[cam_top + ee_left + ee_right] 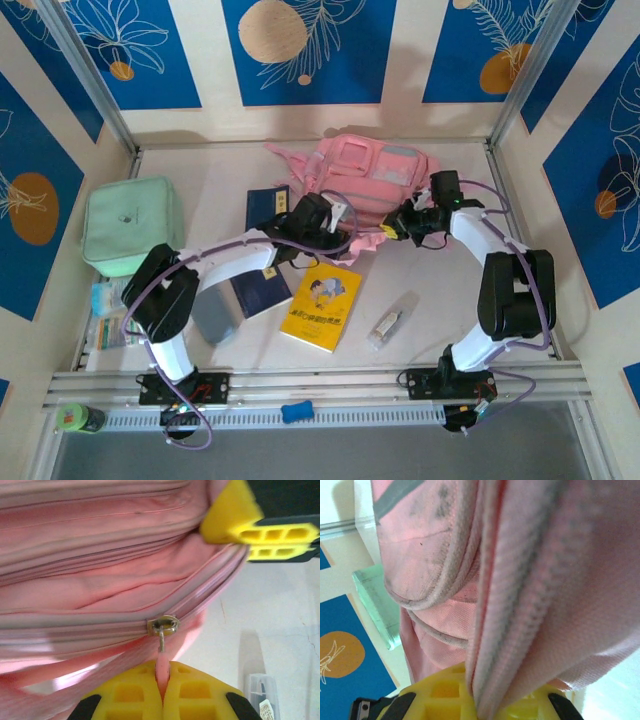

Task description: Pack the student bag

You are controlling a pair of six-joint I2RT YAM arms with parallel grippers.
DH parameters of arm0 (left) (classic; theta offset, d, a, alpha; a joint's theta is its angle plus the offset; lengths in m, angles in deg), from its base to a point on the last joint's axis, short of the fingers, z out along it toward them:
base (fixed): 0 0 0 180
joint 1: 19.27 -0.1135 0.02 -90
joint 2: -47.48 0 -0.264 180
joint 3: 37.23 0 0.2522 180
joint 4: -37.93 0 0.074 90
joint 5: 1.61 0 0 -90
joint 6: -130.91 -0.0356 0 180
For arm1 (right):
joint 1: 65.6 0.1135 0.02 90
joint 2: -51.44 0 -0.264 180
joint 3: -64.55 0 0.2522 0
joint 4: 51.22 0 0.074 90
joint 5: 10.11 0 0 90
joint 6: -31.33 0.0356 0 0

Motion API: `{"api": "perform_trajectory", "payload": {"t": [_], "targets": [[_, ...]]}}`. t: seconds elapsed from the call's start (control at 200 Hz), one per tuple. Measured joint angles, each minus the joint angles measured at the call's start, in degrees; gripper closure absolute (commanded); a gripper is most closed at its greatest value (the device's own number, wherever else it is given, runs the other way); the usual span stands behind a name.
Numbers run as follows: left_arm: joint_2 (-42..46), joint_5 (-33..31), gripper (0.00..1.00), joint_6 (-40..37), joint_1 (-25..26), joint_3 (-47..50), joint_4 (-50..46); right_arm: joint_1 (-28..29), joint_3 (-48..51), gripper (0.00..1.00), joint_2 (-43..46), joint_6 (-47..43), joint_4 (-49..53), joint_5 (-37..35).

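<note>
The student bag (pixel 365 178) is seen lying at the far middle of the counter (pixel 440 300), a strap spread out to the left side. Its near edge is gripped from both sides. The left fingers (pixel 161 677) are closed tight on the pink pull strip that hangs from the metal zip slider (pixel 162 625). The right fingers (pixel 479 702) are clamped on a fold of the bag's pink fabric and zip tape. Beside the zip only folds of pink lining are shown; what lies inside cannot be told.

Just in front of the bag a yellow book (pixel 322 305) and a dark blue booklet (pixel 261 291) are laid flat, with a second blue booklet (pixel 267 205) next to the bag's left side. A clear tube (pixel 387 323) is placed further right. A mint-green soft case (pixel 130 225) is set well apart at the left; its contents are hidden.
</note>
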Motion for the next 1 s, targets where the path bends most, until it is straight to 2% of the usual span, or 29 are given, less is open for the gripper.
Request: {"api": "perform_trajectory", "payload": {"t": [0.23,0.3,0.345,0.44,0.59,0.68,0.82,1.0], "targets": [[0.0,1.86,1.0,-1.86,-2.78,0.35,-1.16,-3.19,-4.96,0.99,-0.72,-4.61,6.21,-1.95],[0.0,1.9,1.0,-2.45,-2.84,0.31,-1.75,-3.08,-5.2,0.84,-0.72,-5.09,6.84,-2.4],[0.0,2.05,1.0,-2.64,-2.84,0.11,-2.45,-2.75,-5.22,0.67,-0.72,-5.16,7.52,-2.86],[0.0,2.23,1.0,-2.4,-3.04,-0.11,-3.67,-1.38,-5.51,0.41,-0.35,-6.38,8.46,-5.22],[-0.02,2.86,1.0,-1.31,-3.13,-0.24,-4.26,1.49,-2.8,0.22,4.87,-3.08,8.35,-6.8],[-0.13,3.26,1.0,-1.31,-3.06,-0.59,-4.66,4.68,0.24,0.18,9.53,0.61,7.87,-7.26],[-0.15,3.56,1.0,-1.31,-3.06,-0.66,-5.09,11.58,5.7,0.18,13.53,10.97,2.51,-8.11],[-0.15,3.67,1.0,-1.31,-3.02,-0.66,-4.98,15.06,7.02,0.25,10.99,21.66,-3.76,-12.63]]}}
